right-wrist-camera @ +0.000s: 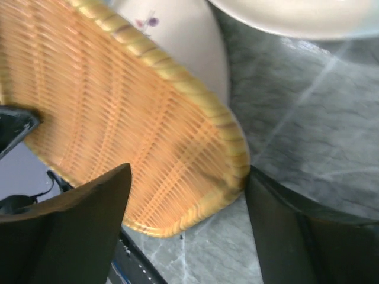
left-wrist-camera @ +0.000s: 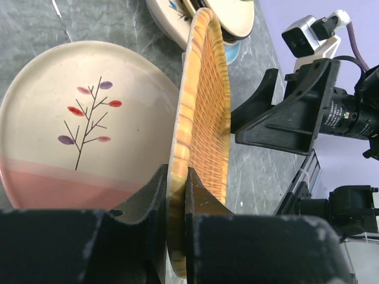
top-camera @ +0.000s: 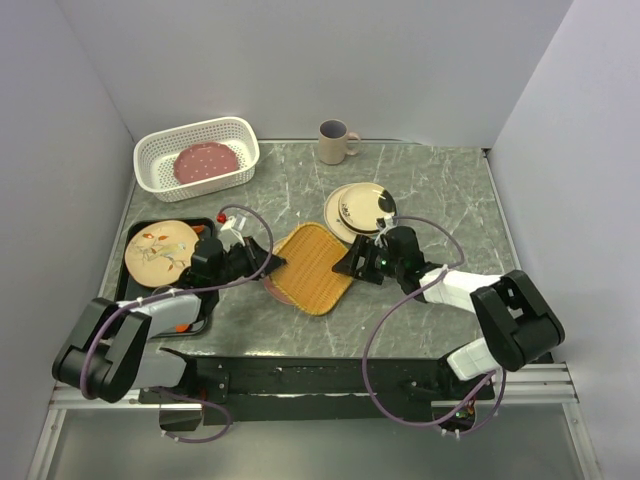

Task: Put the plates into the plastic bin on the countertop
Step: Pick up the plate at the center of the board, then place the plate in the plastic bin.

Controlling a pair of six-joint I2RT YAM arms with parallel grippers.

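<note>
1. Orange-tan plate (top-camera: 312, 267) with a woven pattern: one, tilted up off the countertop (top-camera: 440, 190) at the middle. The left gripper (left-wrist-camera: 177, 177) is clamped on its rim.
2. Right gripper (right-wrist-camera: 186, 195): fingers spread wide on either side of that plate's opposite edge, not gripping it.
3. One half-pink plate with a twig (left-wrist-camera: 71, 118) lies flat on the counter under the raised one.
4. White basket (top-camera: 160, 150): one, at the far left corner, with one pink dotted plate (top-camera: 207, 162) lying in it.
5. One black tray (top-camera: 122, 285) at the left carries one cream patterned plate (top-camera: 160, 252).
6. A stack of cream plates (top-camera: 360, 208) sits right of centre; at least two, exact count unclear.
7. One beige mug (top-camera: 334, 141) stands at the back.
</note>
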